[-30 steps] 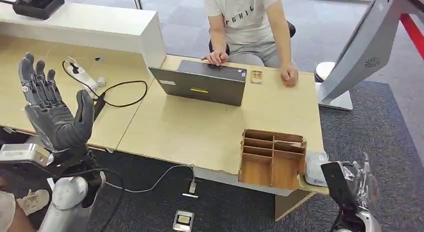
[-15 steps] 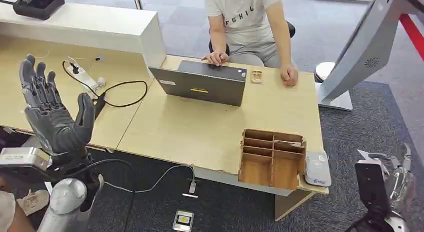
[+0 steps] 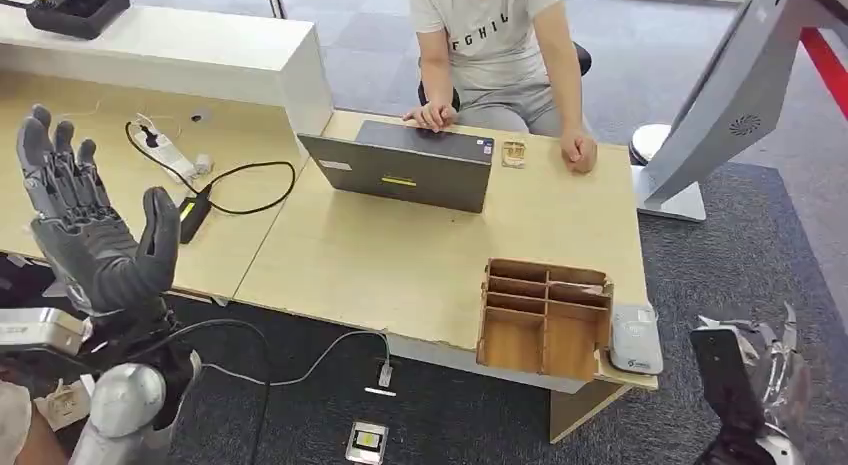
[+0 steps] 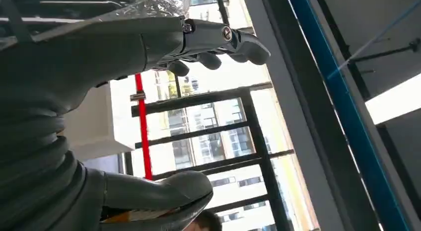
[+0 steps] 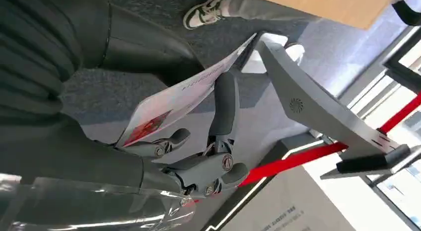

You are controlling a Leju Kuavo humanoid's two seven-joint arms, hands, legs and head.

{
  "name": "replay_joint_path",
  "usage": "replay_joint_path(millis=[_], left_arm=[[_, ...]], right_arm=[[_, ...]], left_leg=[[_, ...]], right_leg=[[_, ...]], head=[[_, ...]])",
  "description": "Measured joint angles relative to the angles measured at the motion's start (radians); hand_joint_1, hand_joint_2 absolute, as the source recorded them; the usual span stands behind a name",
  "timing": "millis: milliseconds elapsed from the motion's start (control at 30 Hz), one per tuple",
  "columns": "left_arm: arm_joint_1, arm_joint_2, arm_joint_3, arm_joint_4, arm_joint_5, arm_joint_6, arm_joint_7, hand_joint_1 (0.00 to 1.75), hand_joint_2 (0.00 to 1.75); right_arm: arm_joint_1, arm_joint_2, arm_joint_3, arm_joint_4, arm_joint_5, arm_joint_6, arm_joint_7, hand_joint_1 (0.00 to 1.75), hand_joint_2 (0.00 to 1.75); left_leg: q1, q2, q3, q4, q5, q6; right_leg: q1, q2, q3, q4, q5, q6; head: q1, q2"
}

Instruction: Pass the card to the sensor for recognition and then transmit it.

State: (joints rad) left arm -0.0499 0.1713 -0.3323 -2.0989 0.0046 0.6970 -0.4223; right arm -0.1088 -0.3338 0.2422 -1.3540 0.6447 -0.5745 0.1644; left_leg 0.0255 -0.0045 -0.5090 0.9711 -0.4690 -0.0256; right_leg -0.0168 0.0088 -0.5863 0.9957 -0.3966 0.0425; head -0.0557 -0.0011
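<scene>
My right hand hangs low beyond the table's right front corner. It pinches a white card with red print between thumb and fingers. From the head view the card looks like a dark flat plate held upright. The sensor, a small white-grey box, lies on the table corner just left of that hand, with a gap between them. On the left my left hand is raised palm-forward with its fingers spread and nothing in it.
A wooden organiser stands beside the sensor. A grey laptop sits mid-table in front of a seated person. Cables and a power strip lie on the left desk. A white screen stand rises at right. A small device lies on the carpet.
My right hand with the card has drawn away from the sensor, to the right, uncovering it. My left hand has shifted a little to the left and up.
</scene>
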Motion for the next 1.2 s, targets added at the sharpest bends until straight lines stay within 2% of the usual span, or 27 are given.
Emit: replay_joint_path(millis=[267,467,833,933,1200], left_arm=[[-0.046,0.003,-0.050,0.024,0.091,-0.046,0.002,0.00,1.75],[-0.060,0.003,-0.073,0.045,0.111,-0.050,-0.011,0.00,1.75],[-0.067,0.010,-0.085,0.030,0.041,-0.012,-0.032,0.00,1.75],[-0.082,0.019,-0.087,0.004,-0.019,-0.004,-0.006,0.00,1.75],[-0.128,0.032,-0.091,-0.047,-0.078,-0.007,0.034,0.00,1.75]], right_arm=[[-0.005,0.023,0.038,0.123,-0.017,-0.003,0.006,1.75,1.75],[-0.006,0.026,0.054,0.176,-0.013,0.007,0.025,1.75,1.75],[-0.013,0.039,0.085,0.231,0.003,0.037,0.018,1.75,1.75],[-0.022,0.044,0.097,0.245,0.016,0.048,0.013,1.75,1.75],[-0.048,0.066,0.128,0.273,0.041,0.080,0.000,1.75,1.75]], left_leg=[[0.000,0.000,0.000,0.000,0.000,0.000],[0.000,0.000,-0.001,0.000,0.000,0.000],[0.000,0.000,-0.002,0.000,0.000,0.000],[0.000,0.000,-0.002,0.000,0.000,0.000],[0.000,0.000,-0.001,0.000,0.000,0.000]], right_leg=[[0.000,0.000,0.000,0.000,0.000,0.000],[0.000,0.000,-0.001,0.000,0.000,0.000],[0.000,0.000,-0.002,0.000,0.000,0.000],[0.000,0.000,-0.001,0.000,0.000,0.000],[0.000,0.000,-0.002,0.000,0.000,0.000]], head=[[0.000,0.000],[0.000,0.000],[0.000,0.000],[0.000,0.000],[0.000,0.000]])
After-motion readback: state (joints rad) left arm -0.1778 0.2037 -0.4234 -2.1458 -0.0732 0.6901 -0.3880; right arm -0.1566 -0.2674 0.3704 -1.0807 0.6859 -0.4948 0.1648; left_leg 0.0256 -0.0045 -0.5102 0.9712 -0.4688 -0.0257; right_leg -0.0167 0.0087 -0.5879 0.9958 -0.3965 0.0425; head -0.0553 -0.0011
